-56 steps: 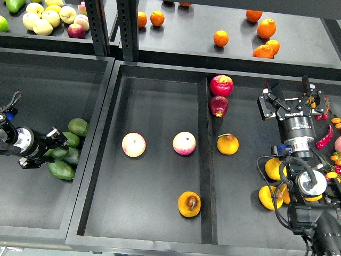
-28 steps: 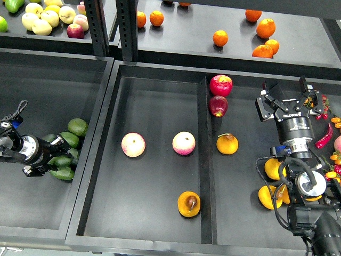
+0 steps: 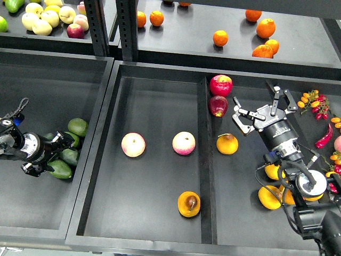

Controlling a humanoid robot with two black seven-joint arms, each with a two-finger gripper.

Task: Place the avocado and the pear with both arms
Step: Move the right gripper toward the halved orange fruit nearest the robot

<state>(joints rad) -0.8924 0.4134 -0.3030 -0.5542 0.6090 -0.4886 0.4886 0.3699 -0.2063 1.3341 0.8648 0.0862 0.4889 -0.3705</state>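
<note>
The pear point(image 3: 189, 204), yellow-orange with a dark brown spot, lies at the front of the middle tray point(image 3: 154, 101), close to the divider. Several avocados are piled in the left tray. A bright green, oval avocado point(image 3: 60, 169) lies at the front of the pile. My left gripper point(image 3: 55, 150) is pushed into this pile, its dark fingers against the avocados; I cannot tell whether it holds one. My right gripper point(image 3: 261, 109) is open and empty, tilted left above the right compartment, up and right of a stemmed pear point(image 3: 227, 143).
Two pink-yellow apples point(image 3: 133, 144) point(image 3: 184, 143) lie in the middle tray. Two red apples point(image 3: 221, 85) point(image 3: 218, 105) sit just right of the divider point(image 3: 205, 160). Yellow-orange fruit point(image 3: 268, 197) lies by my right arm. Oranges point(image 3: 220, 38) and apples are on the shelf behind.
My right gripper has swung left and tilted, toward the red apples and the stemmed pear. My left gripper has barely moved in the avocado pile.
</note>
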